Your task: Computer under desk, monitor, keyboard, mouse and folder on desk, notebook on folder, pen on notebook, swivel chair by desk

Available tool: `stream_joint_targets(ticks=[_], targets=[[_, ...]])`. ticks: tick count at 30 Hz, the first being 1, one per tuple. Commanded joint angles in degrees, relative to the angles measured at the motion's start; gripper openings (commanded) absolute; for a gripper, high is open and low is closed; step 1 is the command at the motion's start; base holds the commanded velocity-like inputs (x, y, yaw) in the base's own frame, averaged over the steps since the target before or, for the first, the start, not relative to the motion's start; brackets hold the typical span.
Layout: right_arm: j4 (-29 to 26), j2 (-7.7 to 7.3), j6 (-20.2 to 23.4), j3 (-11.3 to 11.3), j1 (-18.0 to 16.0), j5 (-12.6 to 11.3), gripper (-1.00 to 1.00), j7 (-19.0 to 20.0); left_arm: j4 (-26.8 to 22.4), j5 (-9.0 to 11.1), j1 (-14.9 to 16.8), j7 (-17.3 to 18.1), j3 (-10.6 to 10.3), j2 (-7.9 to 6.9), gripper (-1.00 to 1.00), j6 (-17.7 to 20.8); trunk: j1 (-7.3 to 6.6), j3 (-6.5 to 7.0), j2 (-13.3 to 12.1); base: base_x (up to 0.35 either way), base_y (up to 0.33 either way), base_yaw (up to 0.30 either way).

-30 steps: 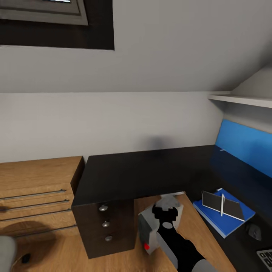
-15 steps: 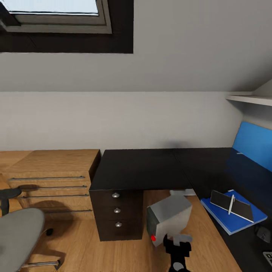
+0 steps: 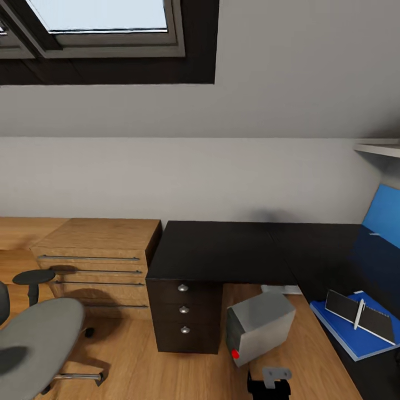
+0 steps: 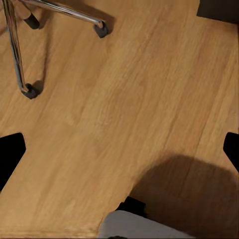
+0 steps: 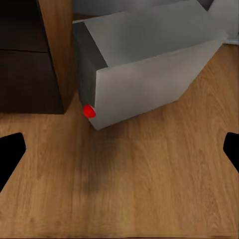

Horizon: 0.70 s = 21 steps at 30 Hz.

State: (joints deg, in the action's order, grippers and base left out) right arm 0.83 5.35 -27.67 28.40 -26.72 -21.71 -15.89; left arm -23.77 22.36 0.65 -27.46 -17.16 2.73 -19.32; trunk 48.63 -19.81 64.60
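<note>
Computer (image 3: 260,326) stands under desk (image 3: 222,250), so your right gripper (image 5: 119,149) hangs released, empty. Left gripper (image 4: 119,154) also released; swivel chair (image 3: 39,339) needs moving closer to desk.

**Black desk top and wooden floor**

The desk (image 3: 222,250) has a glossy black top running to 3 o'clock. On that stretch lies the folder (image 3: 351,329), at about 4 o'clock in the head view. The floor (image 3: 139,372) is wood. On it stand the computer (image 3: 261,325) by the drawers, the swivel chair (image 3: 33,339) at 8 o'clock, and a wooden cabinet (image 3: 94,261).
</note>
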Motion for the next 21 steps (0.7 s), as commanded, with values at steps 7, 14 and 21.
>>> stream_joint_targets(ticks=[7, 14, 21], targets=[[0.36, -0.18, -0.32, 0.58, 0.66, -0.35, 1.0, 1.04, 1.21, 0.55, 0.1, 9.31, -0.5, -0.47, 1.0, 10.69, -1.54, 1.19, -2.78, 0.0, 0.0, 0.009], [0.39, 0.0, -0.28, 0.66, 1.02, -0.35, 1.0, 1.11, 1.34, 0.56, 0.14, 12.46, -0.51, -0.87, 1.0, 14.15, -3.08, 2.45, -5.59, 0.0, 0.0, 0.0], [0.4, 0.08, -0.28, 0.69, 1.05, -0.36, 1.0, 1.19, 1.35, 0.65, 0.14, 12.67, -0.51, -0.88, 1.0, 14.45, -4.62, 3.71, -8.4, 0.0, 0.0, 0.0]])
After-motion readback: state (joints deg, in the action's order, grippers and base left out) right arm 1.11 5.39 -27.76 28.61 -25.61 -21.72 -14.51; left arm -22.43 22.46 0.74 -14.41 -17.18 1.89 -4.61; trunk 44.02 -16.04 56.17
